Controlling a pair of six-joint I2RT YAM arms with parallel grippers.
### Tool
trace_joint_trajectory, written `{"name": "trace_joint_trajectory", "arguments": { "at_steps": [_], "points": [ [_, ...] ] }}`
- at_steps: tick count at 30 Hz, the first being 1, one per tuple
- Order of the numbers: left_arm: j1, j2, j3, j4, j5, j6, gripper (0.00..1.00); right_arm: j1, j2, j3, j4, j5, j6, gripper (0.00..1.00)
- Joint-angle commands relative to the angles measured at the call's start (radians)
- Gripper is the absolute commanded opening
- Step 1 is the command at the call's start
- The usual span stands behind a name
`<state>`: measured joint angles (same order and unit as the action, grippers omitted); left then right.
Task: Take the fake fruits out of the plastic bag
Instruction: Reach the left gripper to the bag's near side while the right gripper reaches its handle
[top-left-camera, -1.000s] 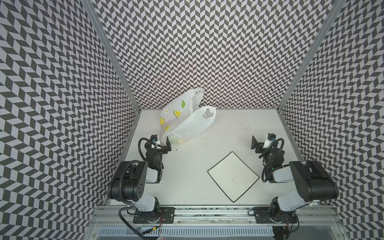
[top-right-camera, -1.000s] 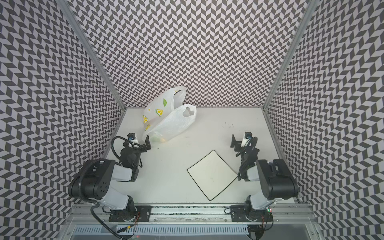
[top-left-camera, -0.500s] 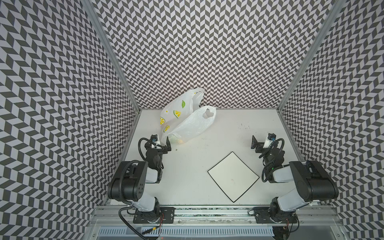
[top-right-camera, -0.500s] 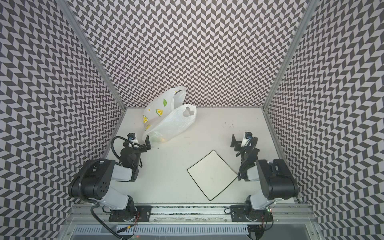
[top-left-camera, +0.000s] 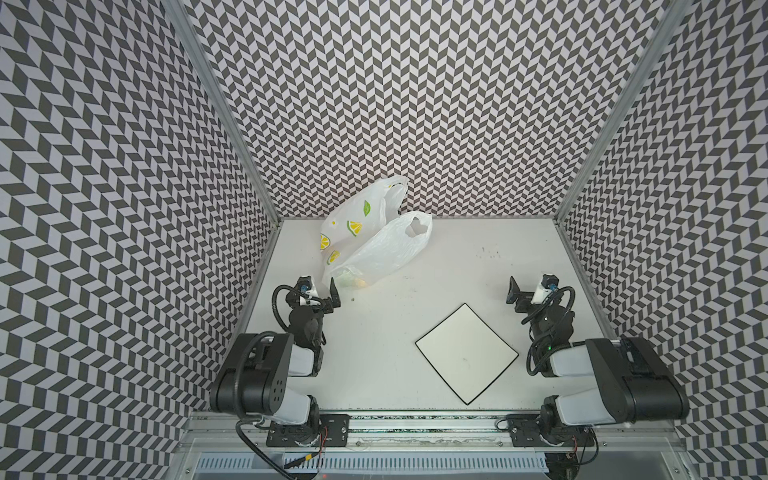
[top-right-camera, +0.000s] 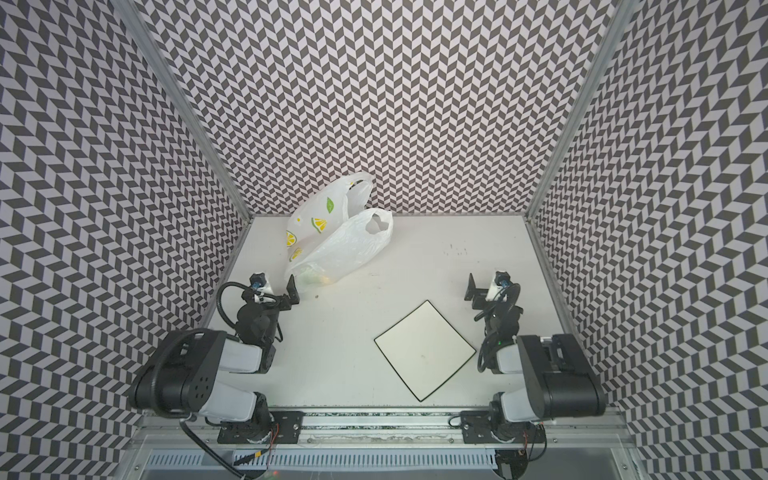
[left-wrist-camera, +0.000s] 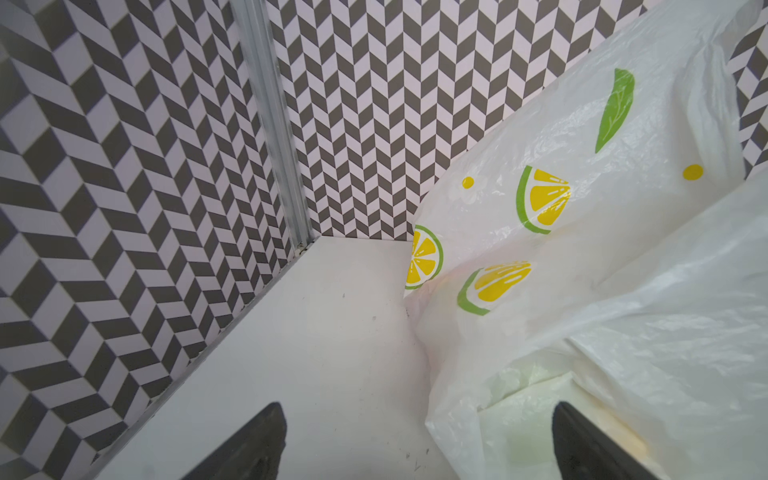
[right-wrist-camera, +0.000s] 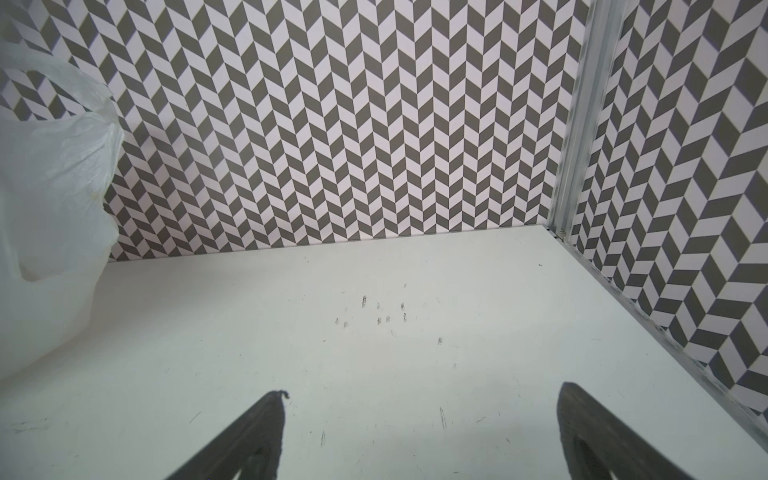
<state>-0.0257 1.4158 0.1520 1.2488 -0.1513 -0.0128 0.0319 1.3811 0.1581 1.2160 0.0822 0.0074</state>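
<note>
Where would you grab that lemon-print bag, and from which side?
Probably the bag by its handle with the cut-out hole: it lies loose, pointing toward the middle. The open right gripper could come at it from the right. The fruits weigh down the opposite end, by the open left gripper, so lifting the handle should open the mouth.

Both top views are showing me the whole white tabletop from high above; low wrist cameras are facing the chevron back wall.
</note>
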Motion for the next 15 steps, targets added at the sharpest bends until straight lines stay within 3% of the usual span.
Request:
{"name": "trace_joint_trajectory", "arguments": {
  "at_steps": [1, 5, 9, 15],
  "points": [
    [0.0, -0.183, 0.012, -0.145, -0.037, 0.005, 1.0, 0.006, -0.167, 0.019, -0.119, 0.042, 0.022, 1.0],
    [0.0, -0.42, 0.086, -0.474, -0.009, 0.035, 1.0, 0.005, -0.356, 0.144, -0.512, 0.109, 0.111, 1.0],
    [-0.001, -0.59, 0.209, -0.778, 0.052, -0.085, 1.0, 0.0, -0.432, 0.248, -0.8, 0.197, 0.252, 1.0],
    [0.0, -0.615, 0.399, -1.09, 0.12, -0.417, 1.0, -0.013, -0.442, 0.336, -0.865, -0.189, 0.291, 0.94]
  ]
}}
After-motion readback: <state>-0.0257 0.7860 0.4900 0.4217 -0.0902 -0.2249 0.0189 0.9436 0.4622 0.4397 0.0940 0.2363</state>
